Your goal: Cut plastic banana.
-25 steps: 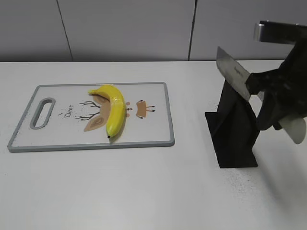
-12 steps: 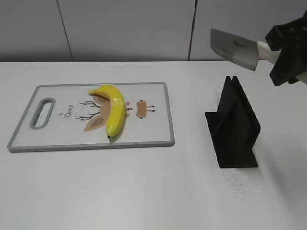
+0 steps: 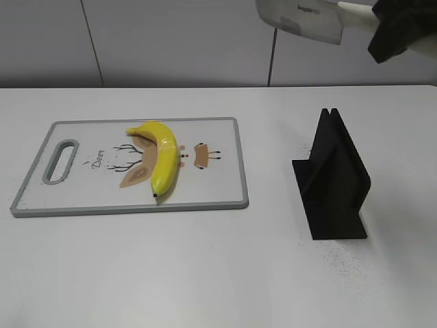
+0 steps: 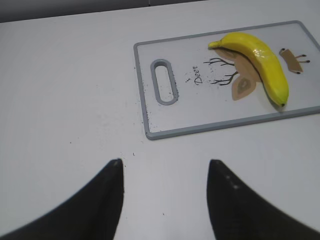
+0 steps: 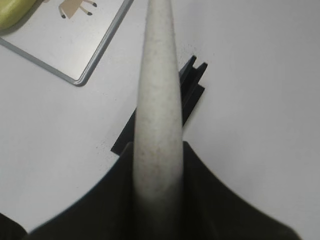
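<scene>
A yellow plastic banana (image 3: 161,155) lies on the grey-rimmed white cutting board (image 3: 218,198); both also show in the left wrist view, the banana (image 4: 262,62) on the board (image 4: 165,122). My right gripper (image 3: 382,27) is shut on the white handle of a cleaver-style knife (image 3: 300,19), held high at the top right, blade pointing left. The handle (image 5: 157,110) fills the right wrist view between the jaws (image 5: 157,155). My left gripper (image 4: 165,167) is open and empty above the bare table, nearer than the board's handle end. It is out of the exterior view.
A black knife stand (image 3: 333,179) stands on the white table right of the board, directly below the knife; it shows in the right wrist view (image 5: 192,85). A grey panelled wall runs behind the table.
My right gripper has lifted the knife out of the black stand, up to the top of the view. The banana and board have not moved.
</scene>
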Tool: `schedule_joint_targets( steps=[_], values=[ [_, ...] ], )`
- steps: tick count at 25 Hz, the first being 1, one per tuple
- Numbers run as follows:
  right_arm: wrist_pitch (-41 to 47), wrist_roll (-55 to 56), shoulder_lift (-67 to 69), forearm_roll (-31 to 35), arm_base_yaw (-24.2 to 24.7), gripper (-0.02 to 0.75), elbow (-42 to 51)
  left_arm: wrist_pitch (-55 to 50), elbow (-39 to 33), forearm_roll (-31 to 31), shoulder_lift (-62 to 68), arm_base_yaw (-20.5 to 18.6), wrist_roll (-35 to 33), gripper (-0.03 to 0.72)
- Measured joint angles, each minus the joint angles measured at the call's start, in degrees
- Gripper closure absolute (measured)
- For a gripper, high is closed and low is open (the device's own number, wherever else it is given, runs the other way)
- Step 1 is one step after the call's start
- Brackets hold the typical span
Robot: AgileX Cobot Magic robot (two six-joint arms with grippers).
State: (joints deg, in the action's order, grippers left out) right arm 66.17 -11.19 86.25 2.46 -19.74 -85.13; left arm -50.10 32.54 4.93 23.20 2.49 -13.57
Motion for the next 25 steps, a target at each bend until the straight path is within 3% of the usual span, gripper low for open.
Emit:
schedule_joint_targets(
  steps=[5,13,25],
  values=[
    [0.0,-8.5,6.6,0.0,0.0,0.574,-7.2,6.3,5.5,0.5,14.0,0.0,-5.6,0.162],
    [0.7,-24.3,17.2,3.7,0.0,0.574,-17.9,6.8,23.0,6.0,37.2,0.0,-22.1,0.163],
    [1.9,-51.2,29.2,15.0,-0.5,0.574,-26.5,-6.1,48.4,14.2,64.1,0.8,-59.4,0.163]
  ],
)
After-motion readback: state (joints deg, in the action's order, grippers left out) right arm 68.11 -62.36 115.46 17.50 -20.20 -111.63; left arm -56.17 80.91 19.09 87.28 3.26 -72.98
